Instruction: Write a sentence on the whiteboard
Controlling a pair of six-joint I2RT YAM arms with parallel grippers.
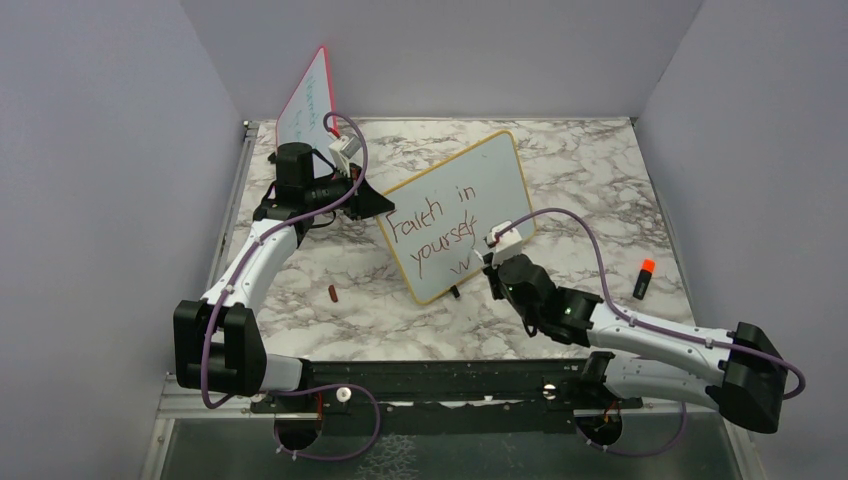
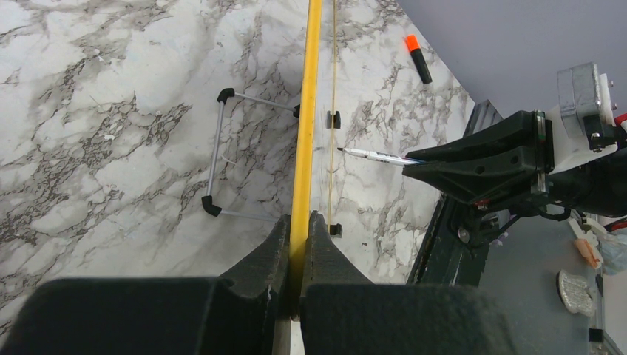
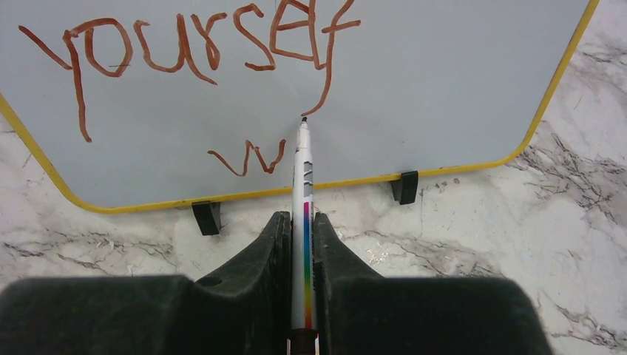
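The whiteboard (image 1: 492, 175), yellow-framed, stands tilted on black feet at the table's middle. My left gripper (image 1: 365, 200) is shut on the yellow frame (image 2: 305, 111) at the board's left edge. The sentence (image 1: 432, 225) reads "Faith in yourself" in dark red, with a "w" (image 3: 248, 157) started on a third line. My right gripper (image 3: 301, 218) is shut on a white marker (image 3: 303, 185) with a rainbow stripe. The marker's tip sits at the board's face, just right of the "w" and below the tail of the "f". The left wrist view shows the marker (image 2: 373, 156) meeting the board edge-on.
A red-framed board (image 1: 308, 100) leans at the back left. An orange-capped marker (image 1: 643, 279) lies at the right of the marble table. A small dark red cap (image 1: 333, 293) lies left of the whiteboard. A wire stand (image 2: 218, 151) props the whiteboard from behind.
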